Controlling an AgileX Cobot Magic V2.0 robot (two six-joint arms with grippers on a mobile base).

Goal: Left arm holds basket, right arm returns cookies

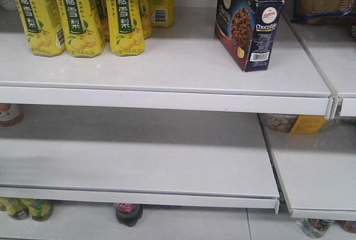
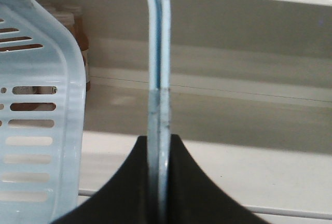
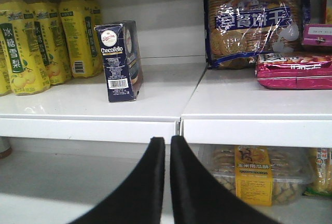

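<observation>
While our left gripper (image 2: 158,182) stays out of the front view, its wrist camera shows it clenched on one hoop handle (image 2: 158,79) of the light blue basket (image 2: 36,130), whose slotted wall hangs at the left edge. Further right, the yellow drink bottles (image 1: 78,12) line the top shelf (image 1: 167,68), and the cookies (image 1: 247,20) stand upright on that shelf near its right end, apart from the bottles and from the cracker bag (image 3: 251,22) on the neighbouring shelf. Our right gripper (image 3: 167,182) sits below the shelf edge, its fingers nearly touching and holding nothing. We judge the box returned. The risks: the thin handle slipping in the left grip, or the right arm clipping the shelf lip and toppling the tall box.
</observation>
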